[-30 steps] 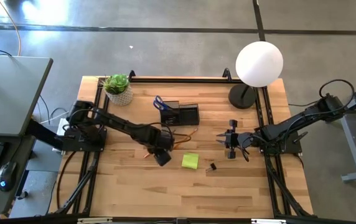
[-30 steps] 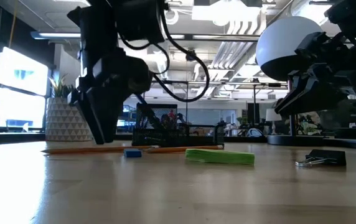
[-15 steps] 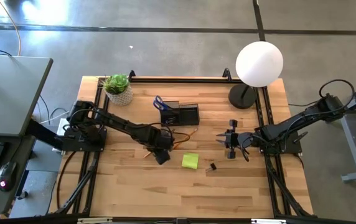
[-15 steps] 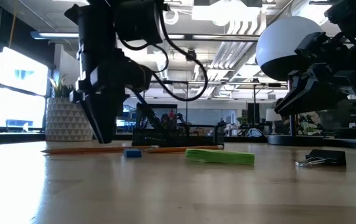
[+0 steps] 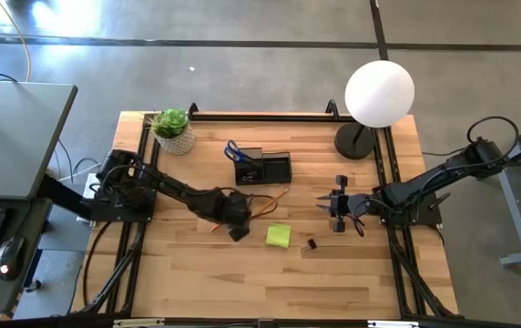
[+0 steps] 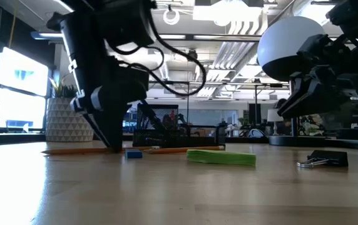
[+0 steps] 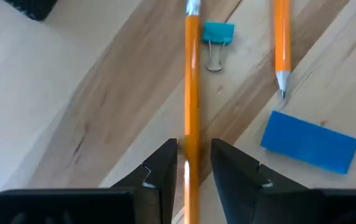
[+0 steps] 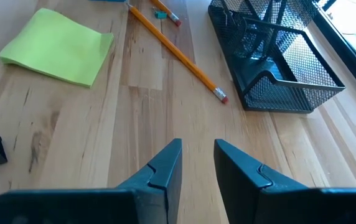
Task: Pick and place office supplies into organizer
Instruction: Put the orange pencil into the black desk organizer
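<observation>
Left wrist view shows the left tool (image 7: 193, 167) down on the surface (image 5: 206, 273) with its fingers partly open around one orange pencil (image 7: 192, 81), which runs straight between them. Just beyond the tool lie a second pencil (image 7: 281, 37), one small teal clip (image 7: 218, 34) touching the first pencil's side, and one blue piece (image 7: 309, 142) beside the second pencil's tip. One green pad (image 5: 278, 236) sits a little to this tool's right, and one black clip (image 5: 311, 244) lies further right, near the right tool (image 5: 337, 211). That right tool hangs above the surface, fingers narrowly parted and empty, with the pad and pencils ahead of it. One black mesh organizer (image 5: 264, 168) stands beyond the left tool, toward the far edge; blue-handled scissors (image 5: 233, 150) stick up from its taller section, and what else it holds I cannot tell. One plant (image 5: 173, 128) and one globe lamp (image 5: 378, 95) stand at the far corners.
</observation>
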You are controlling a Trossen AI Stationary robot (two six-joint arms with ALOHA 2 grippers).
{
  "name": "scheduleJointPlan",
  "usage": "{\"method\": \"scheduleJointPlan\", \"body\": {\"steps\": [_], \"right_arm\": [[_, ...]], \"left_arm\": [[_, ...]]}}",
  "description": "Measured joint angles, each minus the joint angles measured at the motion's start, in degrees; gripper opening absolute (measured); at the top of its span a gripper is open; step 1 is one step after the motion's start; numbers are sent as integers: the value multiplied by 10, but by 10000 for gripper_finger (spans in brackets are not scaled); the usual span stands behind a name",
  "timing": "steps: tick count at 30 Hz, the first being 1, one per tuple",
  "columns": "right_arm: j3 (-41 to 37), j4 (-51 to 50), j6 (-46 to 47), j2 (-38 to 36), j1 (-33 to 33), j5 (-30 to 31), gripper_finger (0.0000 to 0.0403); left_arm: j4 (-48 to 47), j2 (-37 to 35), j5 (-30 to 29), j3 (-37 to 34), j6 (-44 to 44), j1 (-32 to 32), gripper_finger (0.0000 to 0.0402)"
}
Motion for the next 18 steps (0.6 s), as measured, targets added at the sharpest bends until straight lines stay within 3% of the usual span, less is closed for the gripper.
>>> {"method": "scheduleJointPlan", "body": {"steps": [8,15,18], "right_arm": [[0,-1,0,0,0,2,87],[0,2,-2,0,0,15,87],[0,2,-3,0,0,25,87]], "left_arm": [[137,-40,-62,-96,-61,-46,87],[335,-50,-142,-205,-129,-91,87],[375,-49,-170,-231,-147,-107,87]]}}
